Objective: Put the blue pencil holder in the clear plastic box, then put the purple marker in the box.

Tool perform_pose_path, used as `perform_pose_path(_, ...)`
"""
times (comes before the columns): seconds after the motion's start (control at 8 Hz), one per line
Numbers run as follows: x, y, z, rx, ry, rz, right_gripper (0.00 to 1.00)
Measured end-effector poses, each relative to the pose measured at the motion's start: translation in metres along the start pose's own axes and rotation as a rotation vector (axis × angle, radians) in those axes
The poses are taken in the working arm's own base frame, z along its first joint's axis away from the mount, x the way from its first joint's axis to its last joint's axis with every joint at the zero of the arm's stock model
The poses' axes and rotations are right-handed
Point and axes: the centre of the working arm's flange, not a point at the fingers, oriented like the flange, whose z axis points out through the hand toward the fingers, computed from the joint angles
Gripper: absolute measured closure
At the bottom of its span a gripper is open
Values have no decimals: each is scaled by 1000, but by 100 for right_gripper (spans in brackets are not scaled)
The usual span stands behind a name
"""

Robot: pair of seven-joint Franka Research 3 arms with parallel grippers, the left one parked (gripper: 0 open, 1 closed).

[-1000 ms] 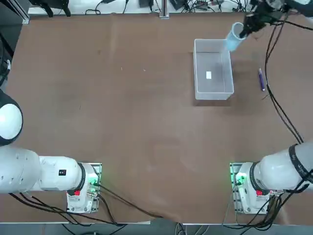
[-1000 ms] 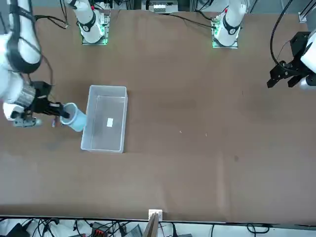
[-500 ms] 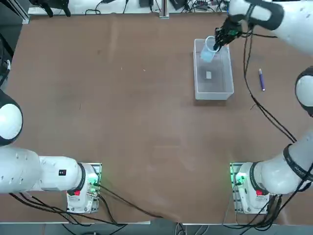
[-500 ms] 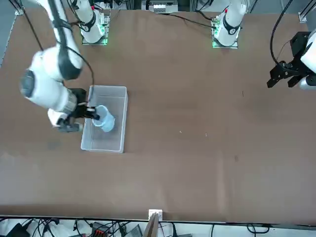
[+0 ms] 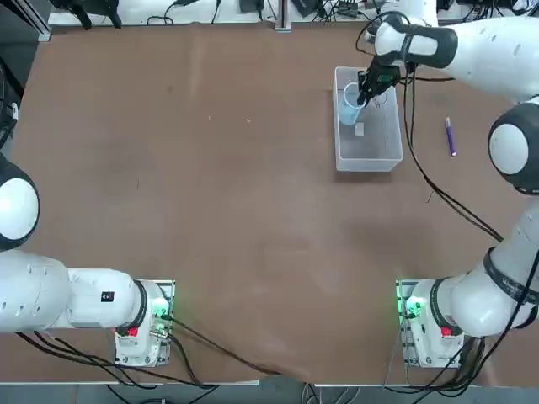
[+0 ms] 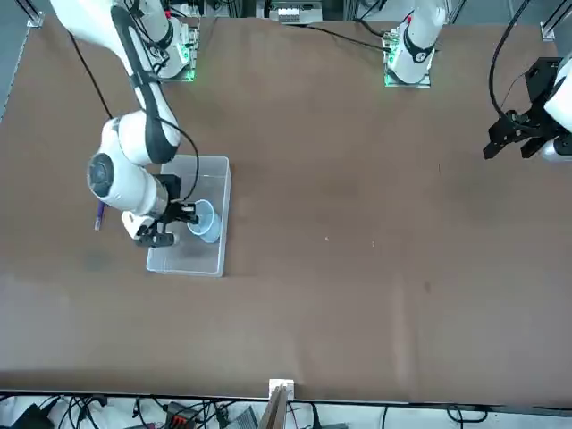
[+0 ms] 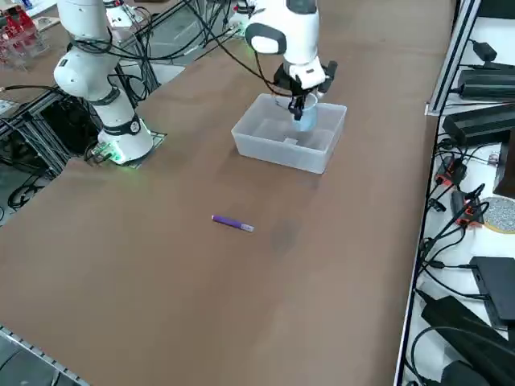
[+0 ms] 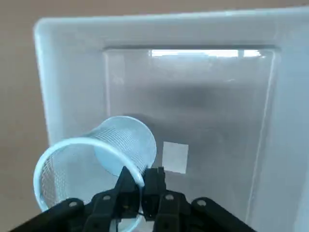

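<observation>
A second ago the right gripper [image 5: 362, 91] carried the blue pencil holder [image 5: 349, 104] outside the far right corner of the clear plastic box [image 5: 367, 150], out past its rim; now the arm has swung inward and the holder hangs over the box's inside, toward the wall on the robot's left and in the far half. The fingers [image 8: 126, 186] are together, clamped on the holder's rim, one inside the cup and one outside, as the wrist view shows. The holder is tilted, its open mouth turned toward the wrist camera, its mesh wall and pale inside visible; whether its base touches the box floor I cannot tell. The box itself has not moved on the table [image 5: 210, 194], and holds nothing but the holder above its small white label [image 8: 175, 157]. The purple marker [image 5: 450, 136] lies where it lay before, flat on the table to the box's right and well apart from it. The right arm's black cable [image 5: 421, 168] trails across the table between the box and the marker.
</observation>
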Motion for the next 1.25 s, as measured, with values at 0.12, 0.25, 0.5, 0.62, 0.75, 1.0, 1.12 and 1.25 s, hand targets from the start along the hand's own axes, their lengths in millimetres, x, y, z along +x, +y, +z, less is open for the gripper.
perform_pose_path(0.12,0,2,2,-15,-2,-8,94)
perform_pose_path(0.25,0,4,5,-30,-6,-16,94)
perform_pose_path(0.5,-1,6,14,-47,-20,-24,94)
perform_pose_path(0.62,-1,7,16,-49,-24,-24,94)
perform_pose_path(0.75,-1,7,17,-49,-24,-25,94)
perform_pose_path(1.0,-1,2,21,-50,-17,-32,94)
perform_pose_path(1.12,-1,-1,25,-51,-14,-38,94)
perform_pose_path(1.25,-1,-4,29,-53,-12,-43,94)
